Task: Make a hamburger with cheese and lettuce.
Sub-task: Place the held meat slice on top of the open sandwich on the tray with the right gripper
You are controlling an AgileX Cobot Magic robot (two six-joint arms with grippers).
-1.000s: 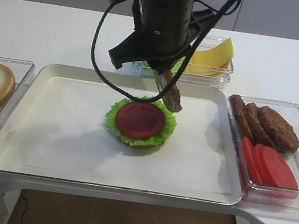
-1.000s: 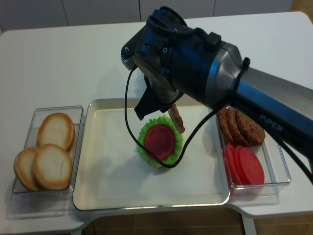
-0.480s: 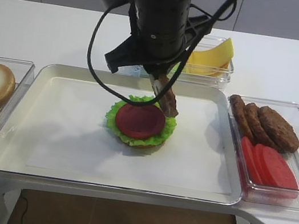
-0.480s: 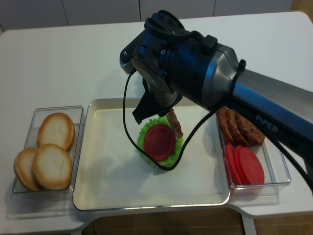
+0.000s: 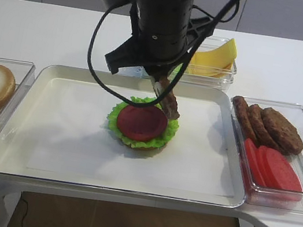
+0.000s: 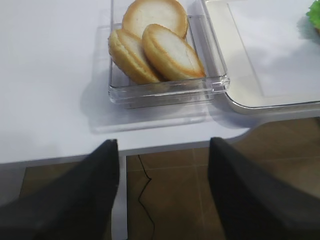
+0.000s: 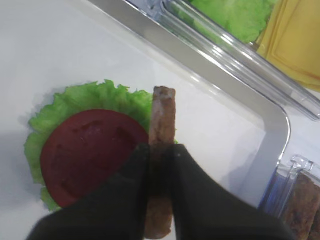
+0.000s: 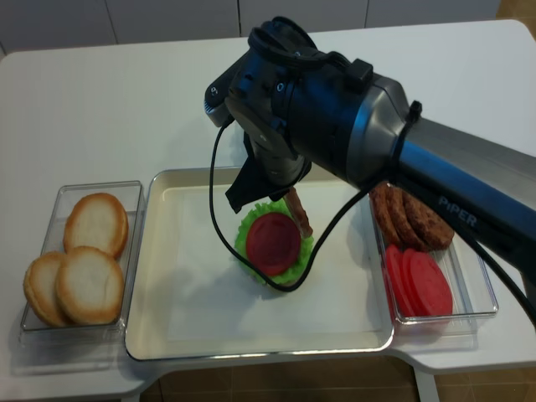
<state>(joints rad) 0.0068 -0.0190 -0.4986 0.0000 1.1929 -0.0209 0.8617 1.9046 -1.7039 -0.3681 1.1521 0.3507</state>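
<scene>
The right hand (image 7: 159,165) is clamped on a brown patty (image 7: 162,125), gripping it by the edge so the disc hangs nearly upright, just above the far right rim of the hamburger (image 5: 142,125). That stack — bun base, lettuce ruffle and tomato disc (image 7: 90,150) — sits near the middle of the tray (image 5: 43,159), a little toward its far edge. The cheese (image 5: 214,59) lies in a clear bin just beyond the far edge of the tray (image 5: 49,25), with spare lettuce (image 7: 235,15) in the bin beside it. More patties (image 5: 269,125) and tomato slices (image 5: 271,167) fill the bin off the tray's right edge; bun halves (image 6: 155,42) fill the one off its left edge.

The step in hand looks like laying the patty on the tomato. To do it well, the patty's lower edge should probably touch down on the far side of the tomato, then tip flat toward the near side before release — dropped upright, it could roll off or drag the lettuce askew.

The left hand (image 6: 162,195) hovers past the counter's near left corner, fingers spread wide, holding nothing.
</scene>
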